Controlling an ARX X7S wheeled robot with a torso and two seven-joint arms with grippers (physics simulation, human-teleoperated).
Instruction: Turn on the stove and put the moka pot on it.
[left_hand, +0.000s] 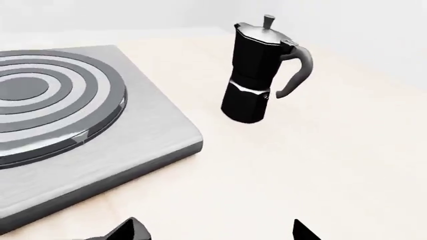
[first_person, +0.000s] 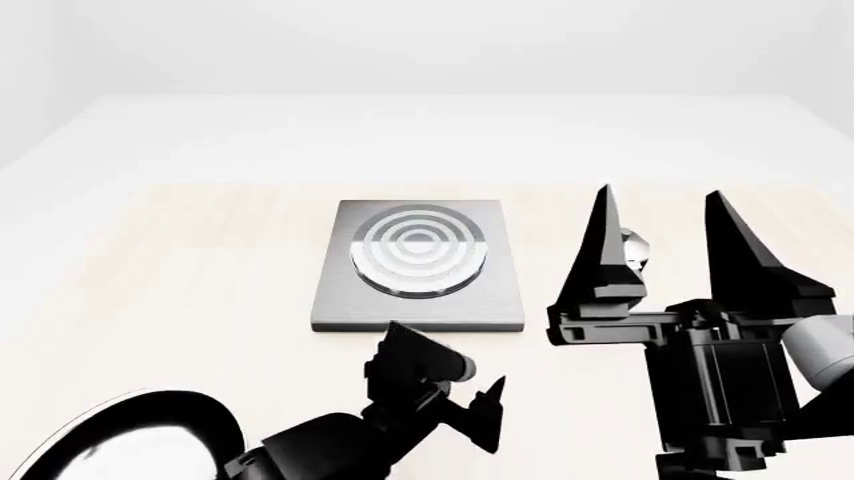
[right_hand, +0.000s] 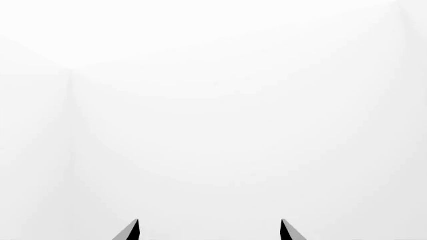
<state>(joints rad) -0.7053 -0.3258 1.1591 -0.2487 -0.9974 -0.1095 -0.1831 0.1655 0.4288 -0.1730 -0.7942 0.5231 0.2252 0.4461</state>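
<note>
The stove (first_person: 418, 300), a flat grey slab with a ringed round burner (first_person: 418, 250), lies mid-table; it also shows in the left wrist view (left_hand: 147, 140). Its round black knob shows in part at the bottom edge of the left wrist view. The moka pot (left_hand: 257, 75) stands upright on the table beside the stove, handle turned away from it. In the head view only a silver bit of the pot (first_person: 631, 246) shows behind my right gripper. My left gripper (left_hand: 213, 231) is open and empty, low in front of the stove (first_person: 451, 385). My right gripper (first_person: 661, 200) is open, raised, fingers pointing up, and sees only white wall (right_hand: 209, 231).
A black frying pan (first_person: 127, 440) with a shiny inside lies at the table's near left corner. The light wooden table (first_person: 200, 260) reaches back to a white wall.
</note>
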